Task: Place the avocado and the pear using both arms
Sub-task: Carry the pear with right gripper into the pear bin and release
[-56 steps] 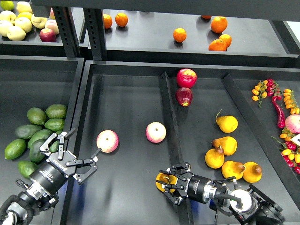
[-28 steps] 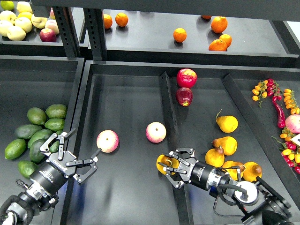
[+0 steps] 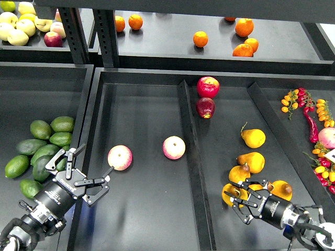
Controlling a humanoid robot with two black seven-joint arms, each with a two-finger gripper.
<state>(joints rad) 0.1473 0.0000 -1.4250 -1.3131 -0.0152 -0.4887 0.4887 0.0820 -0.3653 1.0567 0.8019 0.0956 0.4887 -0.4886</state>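
The right claw (image 3: 234,197) is now farther right than a second ago, across the divider (image 3: 194,172) and inside the pear bin. The pear (image 3: 231,193) it clasps has travelled with it and now sits just beside the other pears (image 3: 251,180).

Your left arm enters from the lower left corner and runs up and to the right, forearm low over the worktop. Left gripper (image 3: 99,184) points right and slightly up; jaws stand apart, nothing between them, one thin finger (image 3: 108,171) angled forward above the other.

Your right arm enters from the lower right corner and reaches left, wrist roughly level. Right gripper (image 3: 233,197) points left; its jaws are closed around the pear (image 3: 229,193), dark fingers (image 3: 236,189) wrapping the fruit above and below. The two grippers are well apart.
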